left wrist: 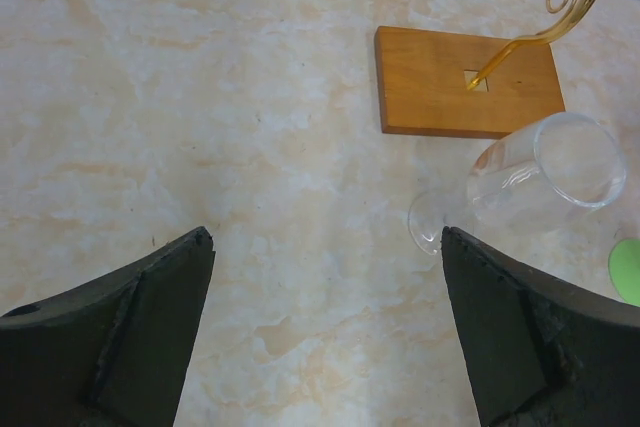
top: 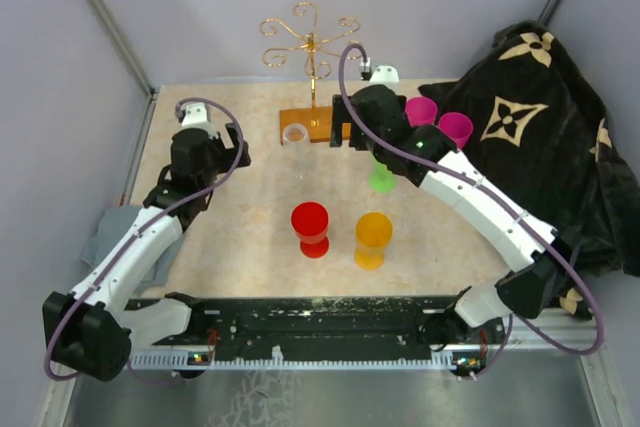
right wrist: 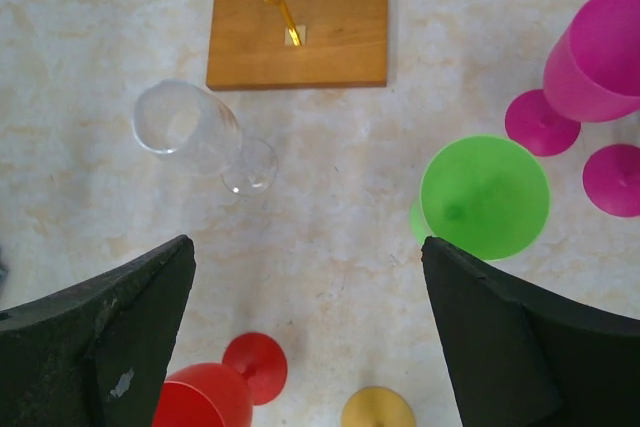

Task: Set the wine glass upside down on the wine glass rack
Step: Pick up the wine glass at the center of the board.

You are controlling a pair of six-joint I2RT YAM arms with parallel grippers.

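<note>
Top external view: wine glass (top: 295,135) upright at wine glass rack's (top: 312,47) 8 o'clock; I have left claw (left wrist: 328,237) and right claw (right wrist: 308,242) fully open, empty, for pickup.

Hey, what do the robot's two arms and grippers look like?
The left arm and right arm: white shells, black joints, a looping purple cable each. The left gripper and right gripper: broad matte black fingers, one on the right with a pale scuff.

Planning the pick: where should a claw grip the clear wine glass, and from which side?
Likely the bowl of the clear wine glass, side-on from the left: it stands upright, the rack base sits behind, and its foot must stay free for hanging.
</note>
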